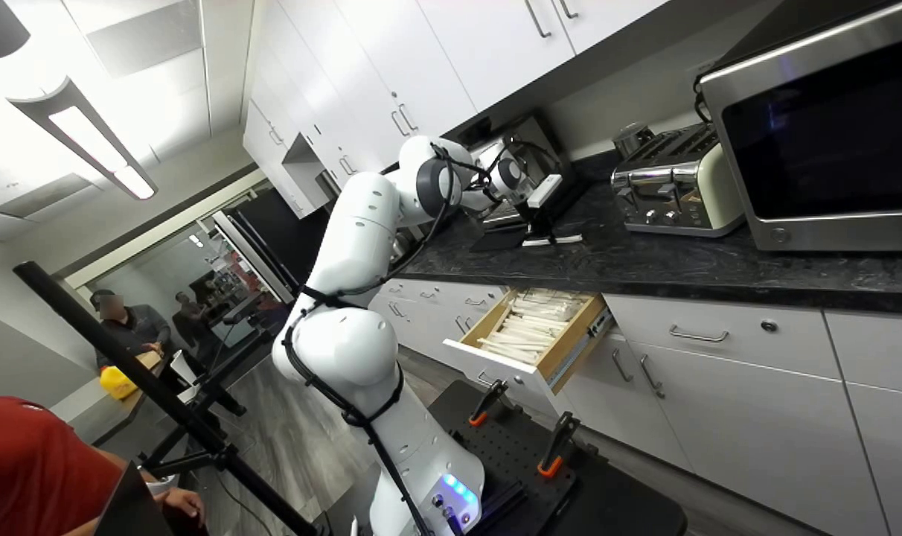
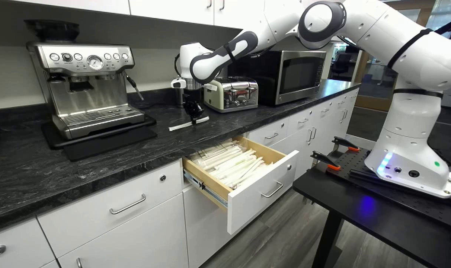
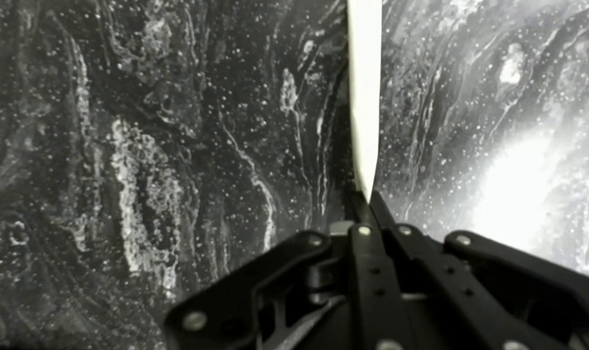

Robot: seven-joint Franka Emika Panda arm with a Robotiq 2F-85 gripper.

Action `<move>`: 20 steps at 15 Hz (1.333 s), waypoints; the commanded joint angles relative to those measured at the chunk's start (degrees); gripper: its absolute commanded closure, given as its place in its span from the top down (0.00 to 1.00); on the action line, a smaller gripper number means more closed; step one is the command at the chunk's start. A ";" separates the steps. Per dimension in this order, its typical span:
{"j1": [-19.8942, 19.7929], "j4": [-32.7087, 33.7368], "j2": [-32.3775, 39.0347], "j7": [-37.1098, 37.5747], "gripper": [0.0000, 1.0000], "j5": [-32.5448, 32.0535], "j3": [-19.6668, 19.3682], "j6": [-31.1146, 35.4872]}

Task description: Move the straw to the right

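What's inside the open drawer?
A pile of long white straws, apparently wrapped, shows in the open drawer in both exterior views. It covers whatever lies beneath; the counter hides the very back.

In an exterior view the coffee machine [image 2: 89,87] stands on the counter [image 2: 21,163], upper left. Right of it come the straw [image 2: 186,124] — between the fingertips of the gripper [image 2: 194,122], on or just over the counter — then the toaster [image 2: 231,95] and the microwave [image 2: 300,76]. Below, at lower centre, the drawer [image 2: 262,197] holds other straws [image 2: 233,162]; the table [image 2: 359,208] is lower right.

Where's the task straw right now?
In an exterior view, the white straw is pinched in the gripper, between the espresso machine at left and the toaster at right.
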 commanded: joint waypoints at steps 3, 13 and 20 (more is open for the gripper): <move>-2.83 -9.71 -9.95 13.45 0.00 5.23 -0.06 2.62; -6.63 -15.16 -13.78 23.54 0.00 6.69 -1.54 4.66; -12.30 -16.15 -13.03 37.88 0.00 9.14 -5.40 6.62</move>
